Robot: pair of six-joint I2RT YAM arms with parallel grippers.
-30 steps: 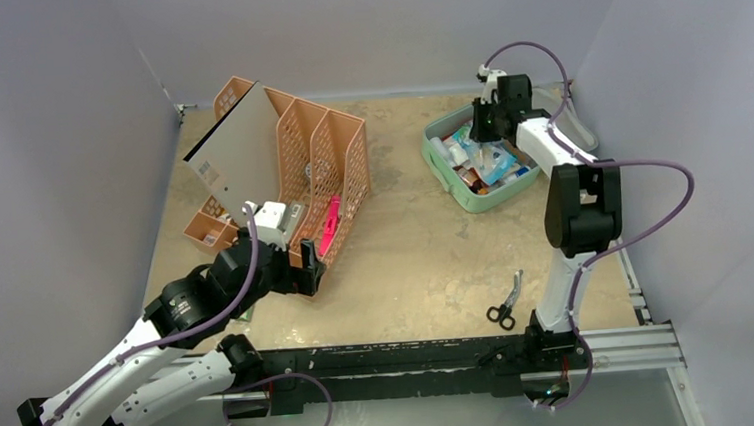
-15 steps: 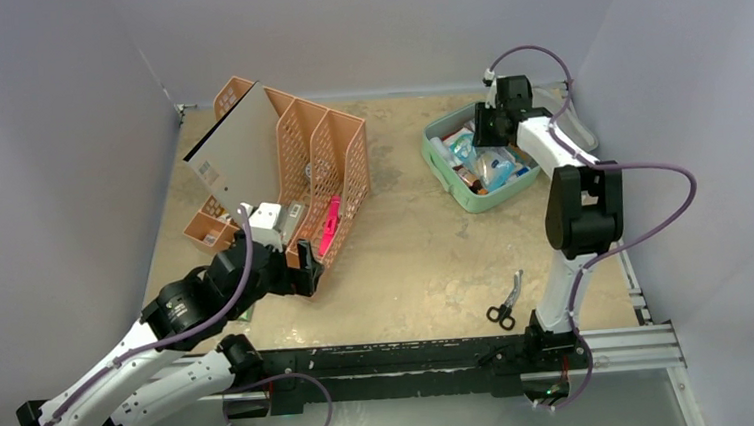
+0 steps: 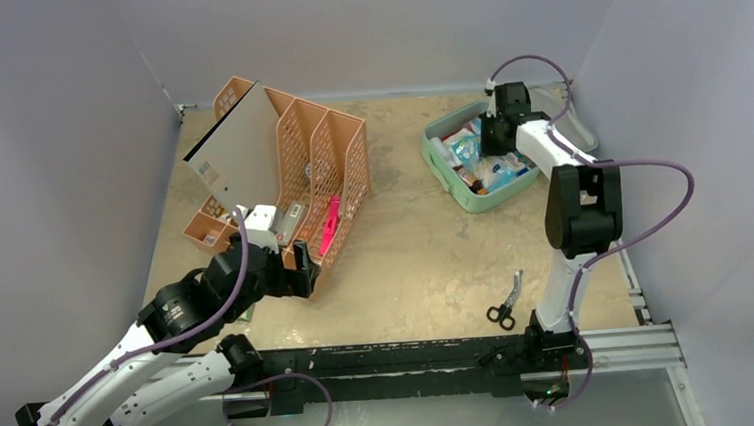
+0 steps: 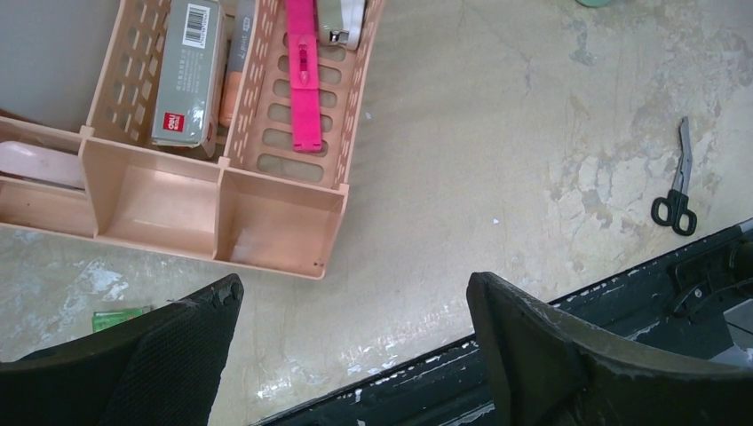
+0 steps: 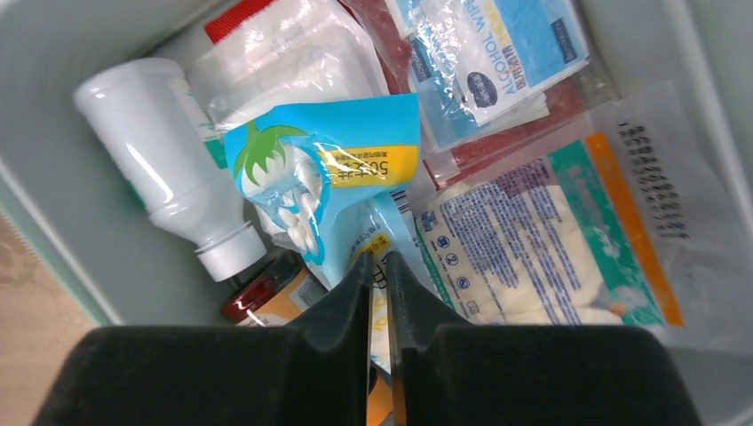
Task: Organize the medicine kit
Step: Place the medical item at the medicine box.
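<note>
On the table (image 3: 416, 250), upper right, the right claw (image 5: 379, 262) hovers shut over a blue packet (image 5: 328, 169), likely to tidy the medicine kit (image 3: 451, 186); the left claw (image 4: 353, 284) hangs apart, empty.

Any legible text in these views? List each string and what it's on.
"ALCOHOL WIP": blue packet in the medicine kit; the rest is cut off.
Blue-and-yellow pouch: print on the yellow band, "50支装".
Green-and-orange sachet: fine print and a digit row, too small.
Grey box in the orange rack: barcode and red logo, "deli".
</note>
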